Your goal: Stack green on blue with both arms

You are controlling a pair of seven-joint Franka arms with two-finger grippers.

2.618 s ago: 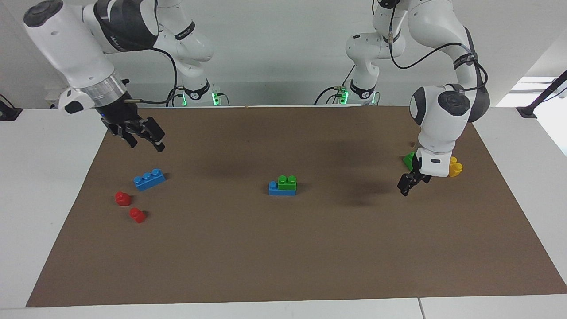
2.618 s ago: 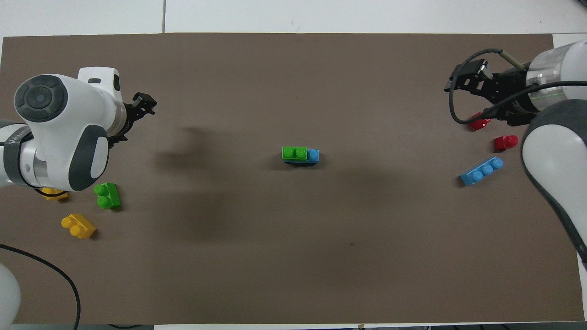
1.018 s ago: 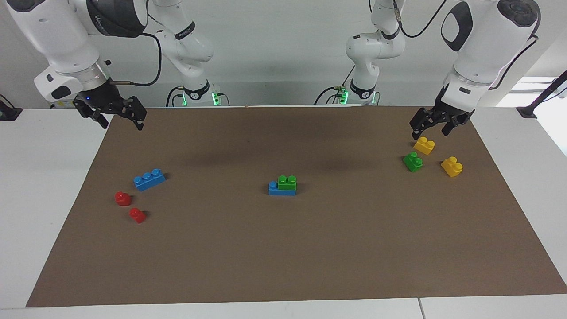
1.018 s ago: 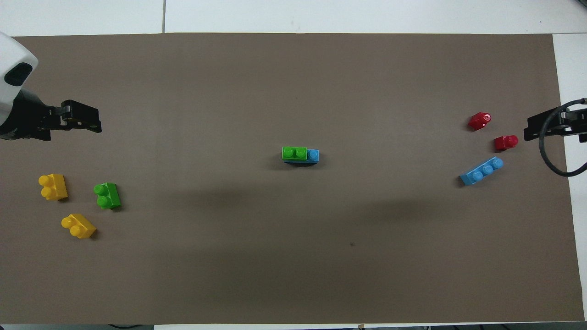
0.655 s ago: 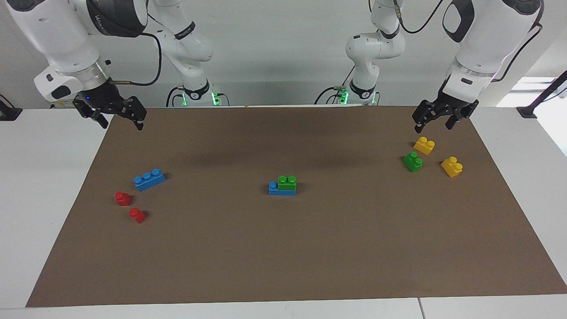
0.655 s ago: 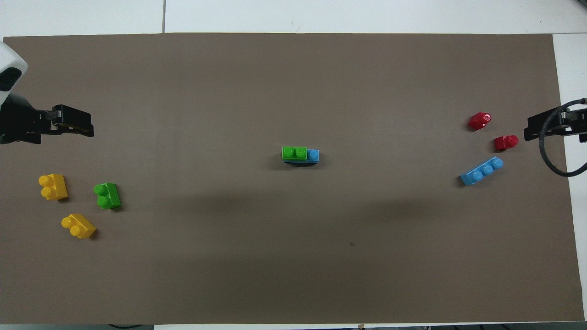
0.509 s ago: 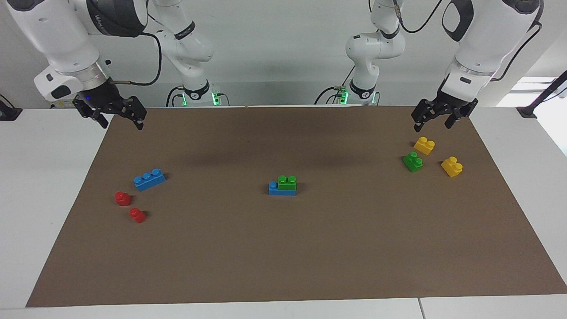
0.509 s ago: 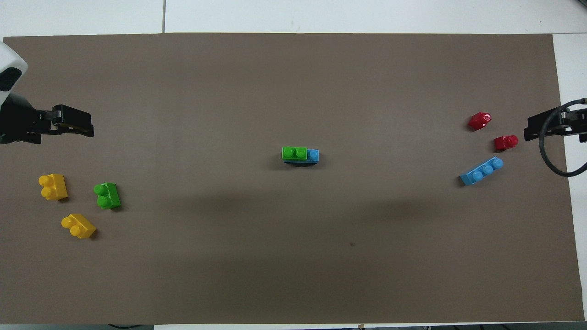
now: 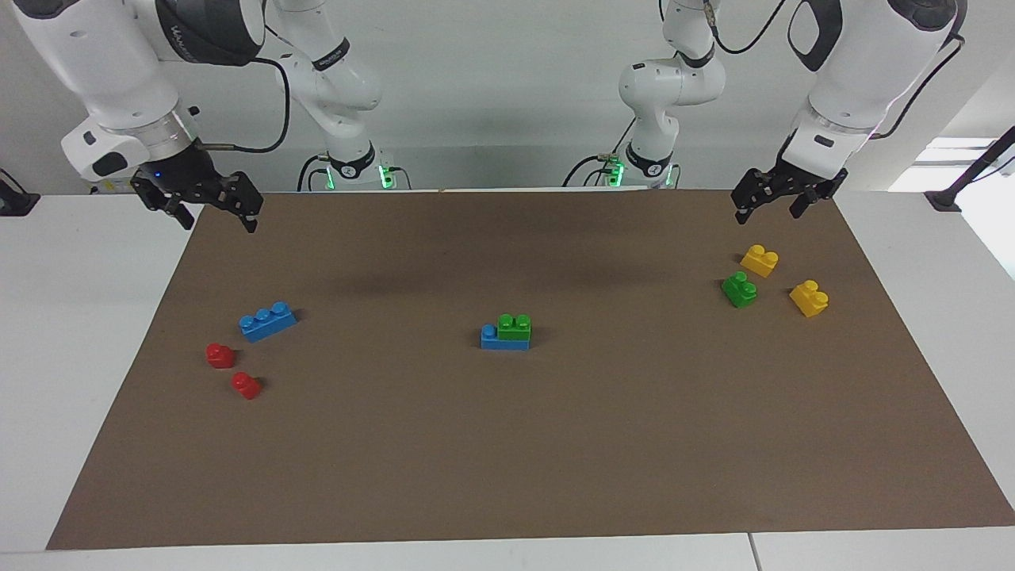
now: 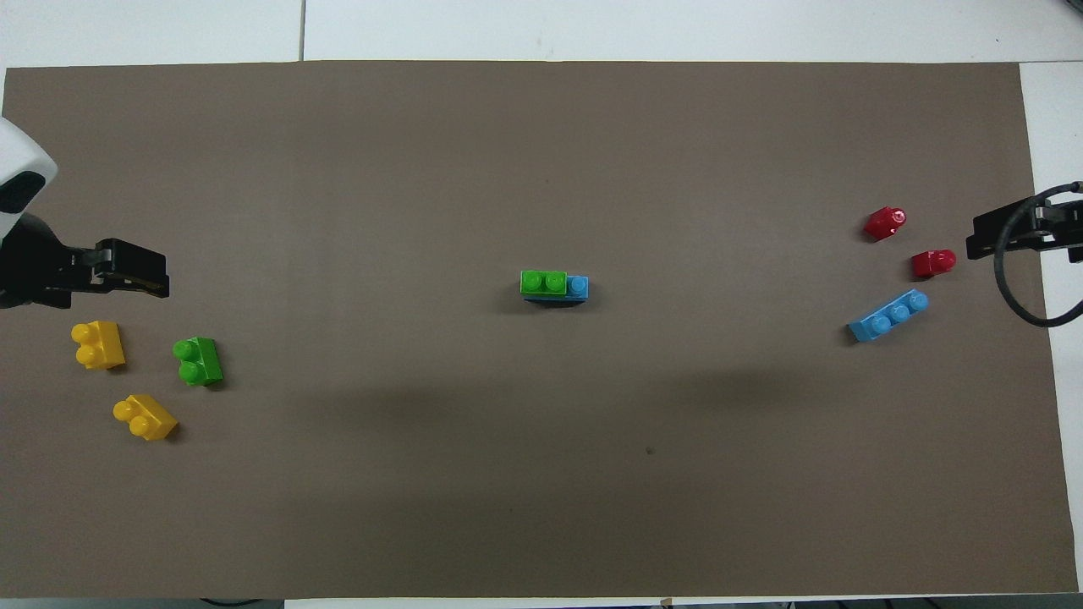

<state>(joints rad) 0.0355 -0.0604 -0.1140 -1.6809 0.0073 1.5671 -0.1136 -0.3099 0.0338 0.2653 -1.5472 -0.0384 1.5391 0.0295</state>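
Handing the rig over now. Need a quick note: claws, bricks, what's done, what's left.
Left claw: open, empty, up over the mat's edge near the robots, above the yellow bricks.
Right claw: open, empty, raised at its own end of the mat.
Stack at mid-mat: green brick on a blue brick, one blue stud left bare.
Spare green lies loose beside the two yellows; spare blue lies loose by the two red bricks.
Done: one green on blue.
Left: the spare pair is unstacked; stack it if a second one is wanted.
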